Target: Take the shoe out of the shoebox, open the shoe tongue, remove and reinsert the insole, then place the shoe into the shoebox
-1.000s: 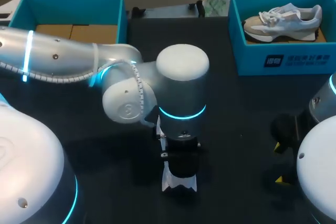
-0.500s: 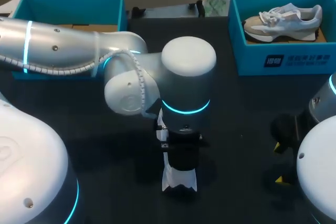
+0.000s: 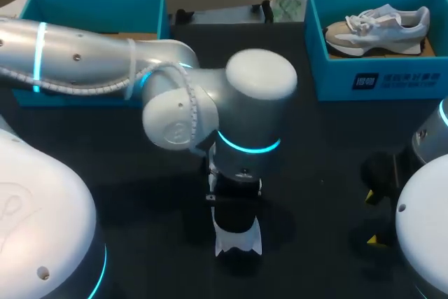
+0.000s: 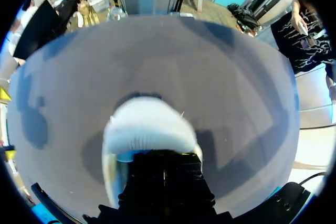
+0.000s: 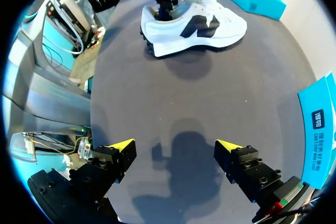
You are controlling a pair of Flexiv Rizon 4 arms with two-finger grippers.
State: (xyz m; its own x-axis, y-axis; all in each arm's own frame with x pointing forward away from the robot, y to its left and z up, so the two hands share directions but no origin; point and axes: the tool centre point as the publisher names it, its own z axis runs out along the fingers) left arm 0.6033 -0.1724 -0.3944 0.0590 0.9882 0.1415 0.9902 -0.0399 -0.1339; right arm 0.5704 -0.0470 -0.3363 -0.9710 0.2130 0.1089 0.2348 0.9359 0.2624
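Dark matte tabletop [image 3: 329,138] fills the scene, seen from above and behind the robot. The left arm [image 3: 84,54], silver with blue light rings, comes in from the left and bends at the middle, its wrist pointing straight down. The right arm [image 3: 427,229] sits at the near right edge. Two teal shoeboxes stand at the far edge: the left shoebox [image 3: 91,8] shows brown cardboard inside, while the right shoebox [image 3: 378,82] holds a beige and white sneaker [image 3: 378,27]. Out of any box, a white sneaker [image 5: 194,27] with a dark side logo stands upright on the table near the middle, directly under the left wrist. The left gripper [image 5: 167,6] reaches down into the sneaker's opening near the heel. Its yellow tips are hidden, but the fingers are pinched shut. The right gripper [image 5: 175,148] hangs well apart from the sneaker, fingers spread wide with nothing between them. Compared with a second ago, the left arm's wrist housing sits farther right, while the sneaker's place on the table is unchanged. This suggests the arm is working inside the shoe, probably on the tongue or insole step, with returning the shoe to its box not yet done.
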